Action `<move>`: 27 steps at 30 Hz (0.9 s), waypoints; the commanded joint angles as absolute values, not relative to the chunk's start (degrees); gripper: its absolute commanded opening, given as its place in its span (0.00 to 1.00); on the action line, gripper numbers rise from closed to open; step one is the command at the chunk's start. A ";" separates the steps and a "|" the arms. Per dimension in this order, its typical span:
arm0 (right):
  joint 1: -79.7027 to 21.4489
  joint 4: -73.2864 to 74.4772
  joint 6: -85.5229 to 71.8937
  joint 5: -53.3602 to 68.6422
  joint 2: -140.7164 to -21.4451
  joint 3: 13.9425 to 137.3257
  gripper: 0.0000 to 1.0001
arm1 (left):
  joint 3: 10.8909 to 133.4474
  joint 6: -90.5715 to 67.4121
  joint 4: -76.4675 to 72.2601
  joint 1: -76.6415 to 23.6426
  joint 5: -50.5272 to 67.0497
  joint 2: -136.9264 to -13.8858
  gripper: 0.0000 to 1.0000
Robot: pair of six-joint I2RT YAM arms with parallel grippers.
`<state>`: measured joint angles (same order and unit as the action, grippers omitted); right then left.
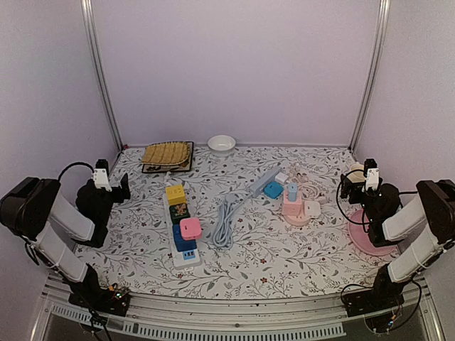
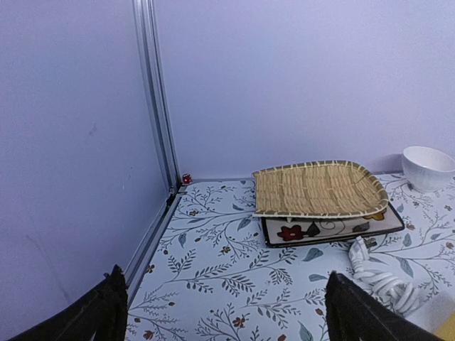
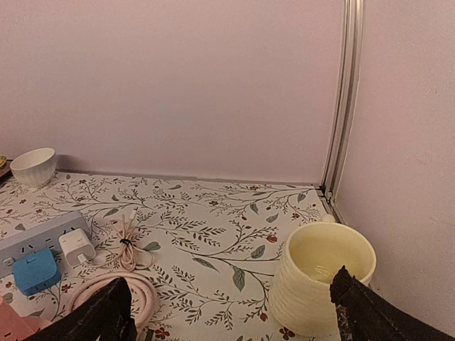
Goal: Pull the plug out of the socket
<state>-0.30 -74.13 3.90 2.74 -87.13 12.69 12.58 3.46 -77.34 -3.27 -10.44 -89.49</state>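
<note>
Overhead looks down; low wrist views share bowl.

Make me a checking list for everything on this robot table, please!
Surface: floral tablecloth, lying flat.
Job's things: white power strip holding a yellow plug, pink plug and blue plug; grey power strip with a light-blue plug and white adapter.
Clutter: wicker tray, white bowl, cream cup, pink plate.
Grippers: left gripper open, empty; right gripper open, empty.
Cables: grey cable bundled between the strips; pink cable coiled.
Surroundings: plain walls, metal posts.
</note>
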 commanded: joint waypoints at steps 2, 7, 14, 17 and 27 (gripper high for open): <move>0.01 -74.63 3.43 3.13 -87.72 13.32 0.99 | 12.11 4.32 -79.23 -3.91 -9.80 -89.29 0.97; 0.00 -74.84 3.39 3.05 -87.66 13.19 0.99 | 12.16 4.26 -79.28 -3.85 -9.77 -89.25 0.97; 0.00 -74.67 3.38 3.19 -87.72 13.33 0.99 | 12.38 4.07 -78.77 -3.82 -9.95 -89.30 0.97; 0.00 -74.53 3.35 3.25 -87.78 13.36 0.99 | 12.69 3.73 -78.05 -3.70 -10.20 -89.21 0.97; 0.04 -56.08 0.82 -3.63 -79.30 19.58 0.99 | 17.70 5.01 -62.01 -7.05 -17.87 -78.73 0.97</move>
